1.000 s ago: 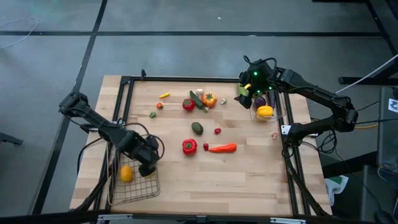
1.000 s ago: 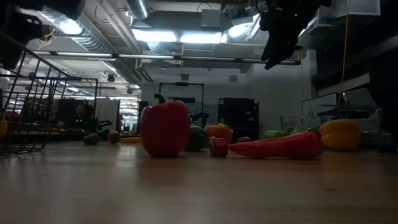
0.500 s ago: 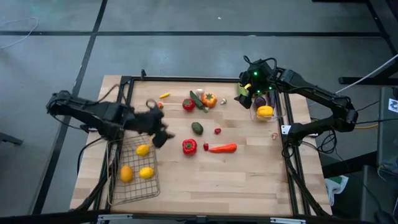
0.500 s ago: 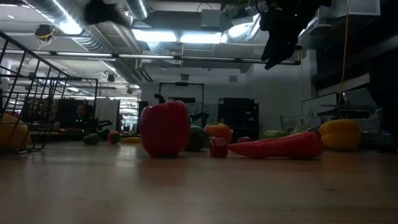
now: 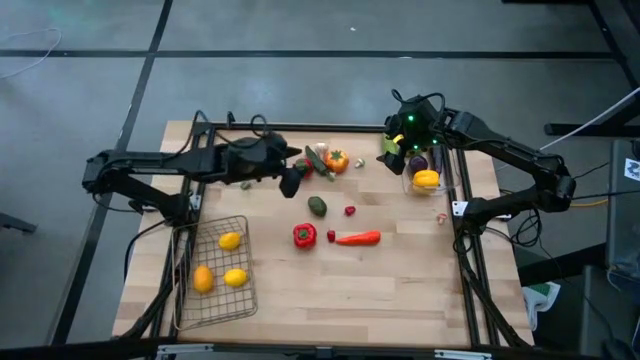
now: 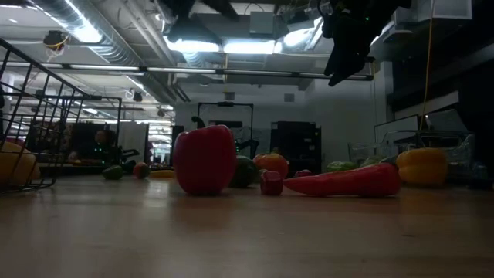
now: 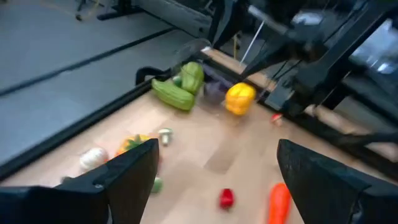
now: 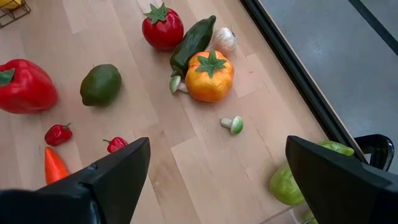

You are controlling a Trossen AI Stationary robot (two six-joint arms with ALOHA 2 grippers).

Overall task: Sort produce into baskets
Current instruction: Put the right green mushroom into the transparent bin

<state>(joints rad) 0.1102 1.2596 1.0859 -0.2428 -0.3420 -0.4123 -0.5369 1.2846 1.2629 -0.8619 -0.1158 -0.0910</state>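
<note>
Fruits [image 5: 231, 240] now number three in the wire basket [image 5: 214, 272]; left claw [image 5: 291, 182], wide and empty, has swung beside the red tomato [image 5: 303, 167]. Right claw [image 5: 392, 150], wide, waits over the clear bin [image 5: 430, 172].

The wire basket [image 6: 31, 116] is cut off by the low view's left edge. The left wrist view is motion-blurred, and the carrot [image 7: 278, 202] runs past its edge.

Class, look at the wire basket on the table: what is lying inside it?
Inside the wire basket lie three yellow-orange fruits, set apart on the mesh floor. Nothing covers them from above; the low view shows only one at its edge.
</note>
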